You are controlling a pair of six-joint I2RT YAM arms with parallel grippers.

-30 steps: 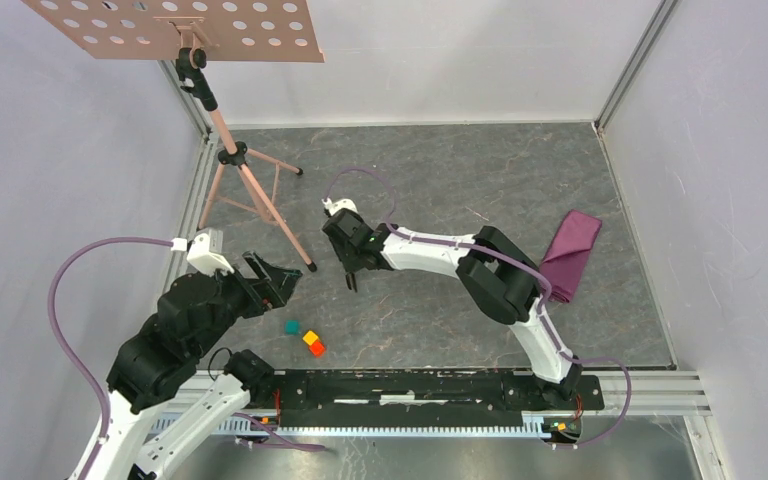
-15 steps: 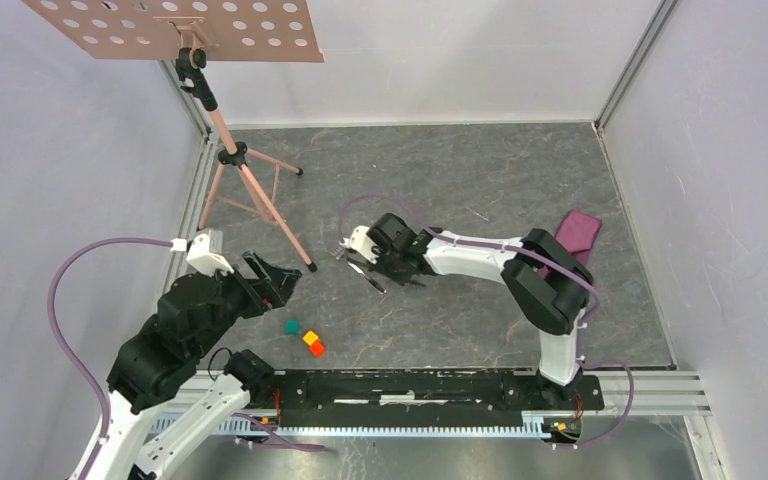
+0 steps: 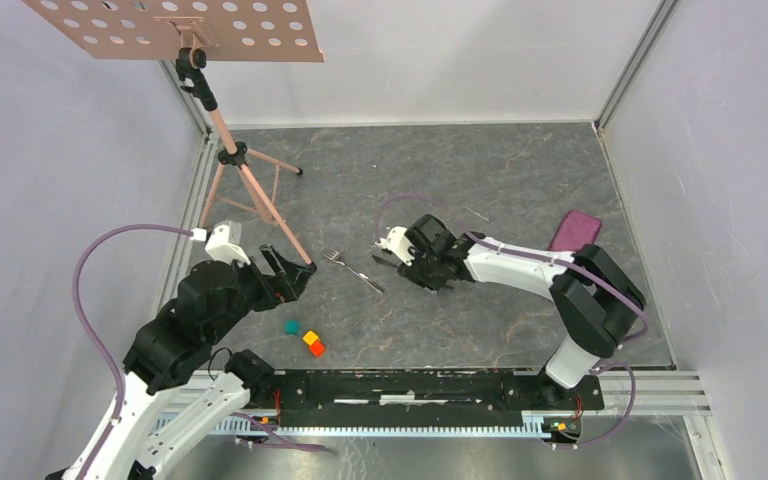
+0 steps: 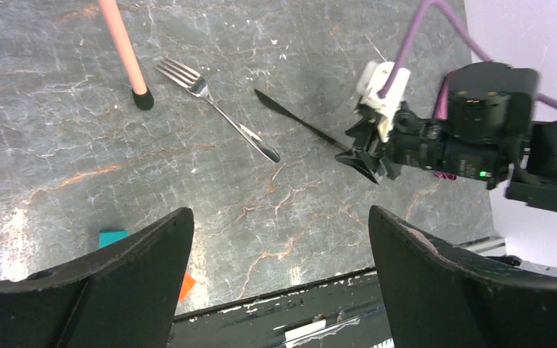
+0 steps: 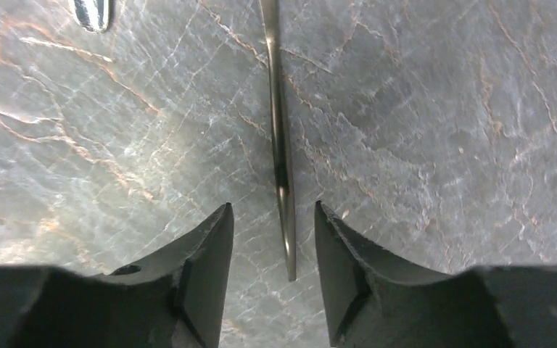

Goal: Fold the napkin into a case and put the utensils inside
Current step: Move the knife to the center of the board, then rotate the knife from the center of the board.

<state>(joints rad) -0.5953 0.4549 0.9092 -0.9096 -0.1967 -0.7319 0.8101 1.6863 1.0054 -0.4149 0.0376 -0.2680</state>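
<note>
Cutlery lies on the grey marbled table [image 3: 480,170] with the job barely begun: the right gripper [image 5: 272,209] hangs low over the near end of the knife [image 5: 281,159], its two fingers apart on either side of the slim handle and not pressing it; the knife is flat on the stone, and nothing is lifted. Just beside it, toward the table's left, the fork [image 4: 214,109] lies flat too, tines pointing toward the foot of a pink stand [image 4: 127,51]; the two pieces do not touch. The left gripper [image 4: 279,217] hovers above the table's left side, fingers spread wide and nothing between them. The napkin [image 3: 576,229] sits well apart at the table's right side, a small plum shape partly hidden behind the right arm; it looks gathered or folded narrow, but whether it forms a finished case cannot be told from here. Three small coloured blocks [image 3: 305,338] lie near the table's near edge, apart from all this. By the look of things both utensils have yet to be carried across and slipped into the cloth; the likely step in hand is a grip on the knife handle.
</note>
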